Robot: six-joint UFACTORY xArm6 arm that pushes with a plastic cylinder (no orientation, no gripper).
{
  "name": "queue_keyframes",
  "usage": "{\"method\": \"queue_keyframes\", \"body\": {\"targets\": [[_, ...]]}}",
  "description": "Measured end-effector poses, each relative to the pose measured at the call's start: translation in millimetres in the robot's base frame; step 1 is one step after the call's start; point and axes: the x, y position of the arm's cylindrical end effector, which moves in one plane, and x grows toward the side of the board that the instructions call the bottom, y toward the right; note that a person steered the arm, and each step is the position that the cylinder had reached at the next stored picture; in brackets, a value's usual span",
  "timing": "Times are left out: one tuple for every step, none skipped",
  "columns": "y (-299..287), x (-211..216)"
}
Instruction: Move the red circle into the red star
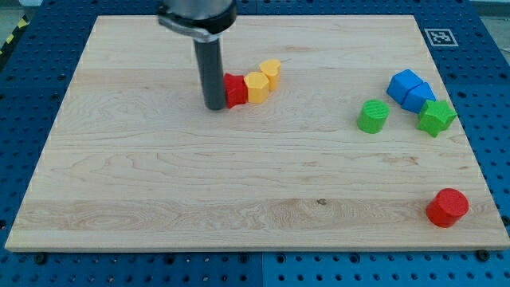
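The red circle (447, 207) is seen near the bottom right corner of the wooden worktop (159, 199), all by itself. The red star (236, 89) is far away from it, up near the top middle, so the circle has not been moved into it yet.

My tip (216, 107) is set down right against the left side of the red star. The star is partly hidden by the rod, so only some of it can be made out. A yellow block (256, 86) is touching the star's right side, and a second yellow block (271, 72) is touching that one. The three are lined up in a slanted row.

No pincer is fitted to this arm, so nothing can be said about it being released or clenched.

On the right side, two blue blocks (409, 89) are pressed together. A green star (436, 116) is just below them, and a green round block (373, 115) is close by on the left.

For the circle to be pushed, the tip would probably have to be brought across to the circle's far right side first.
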Motion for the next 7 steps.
{"method": "queue_keyframes", "body": {"targets": [[-13, 4], [-27, 34], [-12, 71], [37, 93], [106, 108], [180, 109], [260, 111]]}}
